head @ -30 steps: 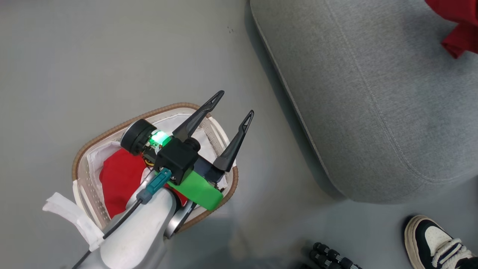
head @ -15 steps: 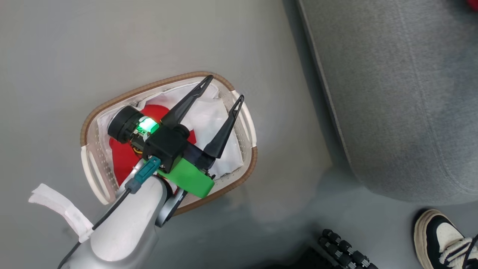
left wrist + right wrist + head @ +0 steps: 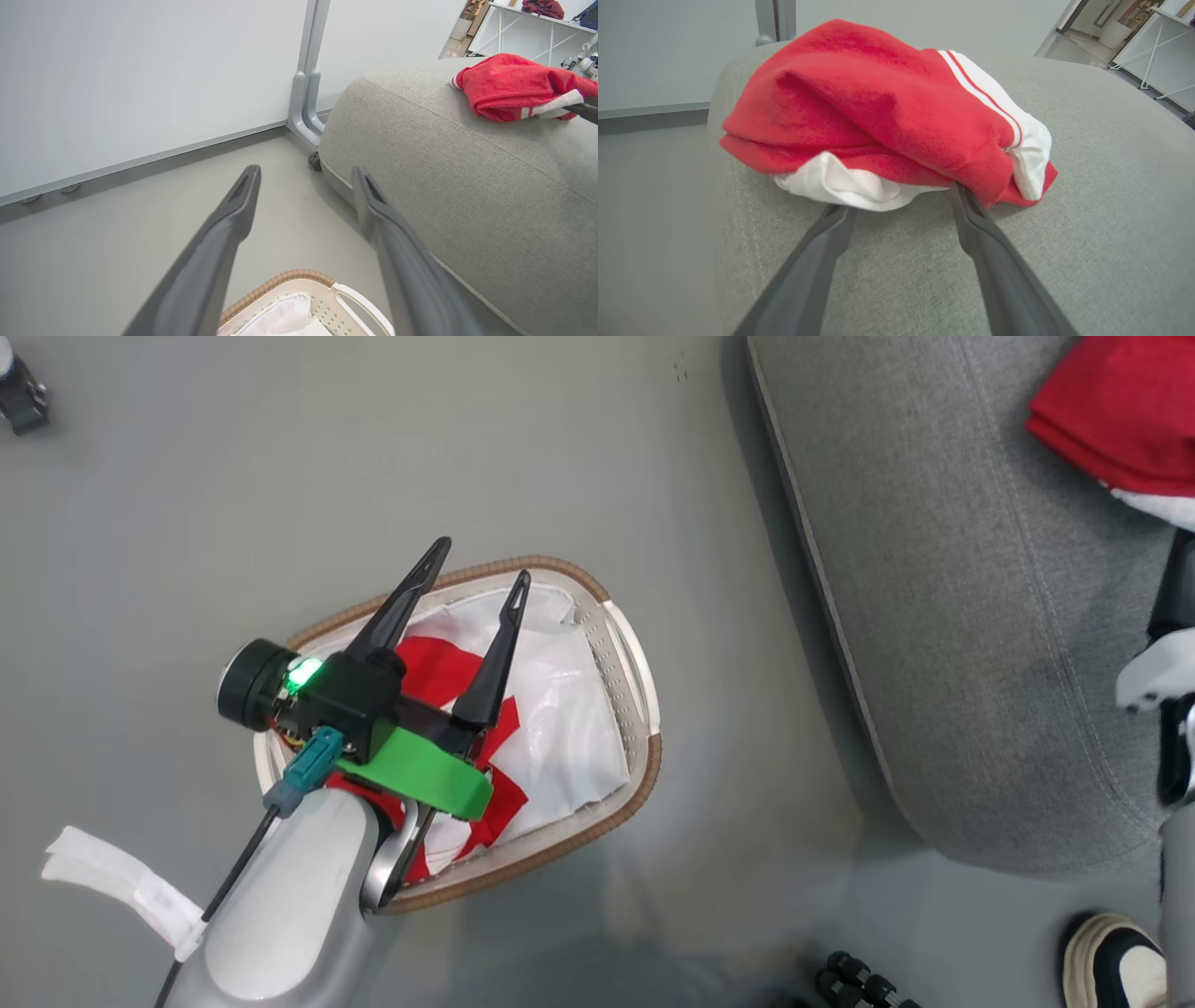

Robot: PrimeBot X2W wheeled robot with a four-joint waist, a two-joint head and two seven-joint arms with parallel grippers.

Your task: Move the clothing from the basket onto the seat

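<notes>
My left gripper [image 3: 478, 565] hangs open above the basket [image 3: 644, 775], its fingers pointing over the far rim with nothing between them. Red clothing [image 3: 439, 667] lies in the basket on the white liner [image 3: 560, 709], partly hidden by my wrist. In the left wrist view the left gripper [image 3: 306, 173] points past the basket rim [image 3: 289, 277] toward the floor beside the seat [image 3: 467, 186]. A red and white garment [image 3: 887, 102] lies bunched on the seat [image 3: 1087, 163]. My right gripper [image 3: 900, 200] is open, its tips touching the garment's near edge.
The seat [image 3: 980, 616] fills the right of the head view, the garment [image 3: 1111, 420] at its far corner and my right arm [image 3: 1158, 681] at the edge. A shoe [image 3: 1116, 961] and a dark ribbed object [image 3: 859, 985] lie on the floor. A wall post [image 3: 308, 107] stands behind.
The head view has shifted. My left gripper, still open, now stands over the basket's middle instead of its right rim. My right arm has come into view at the right edge.
</notes>
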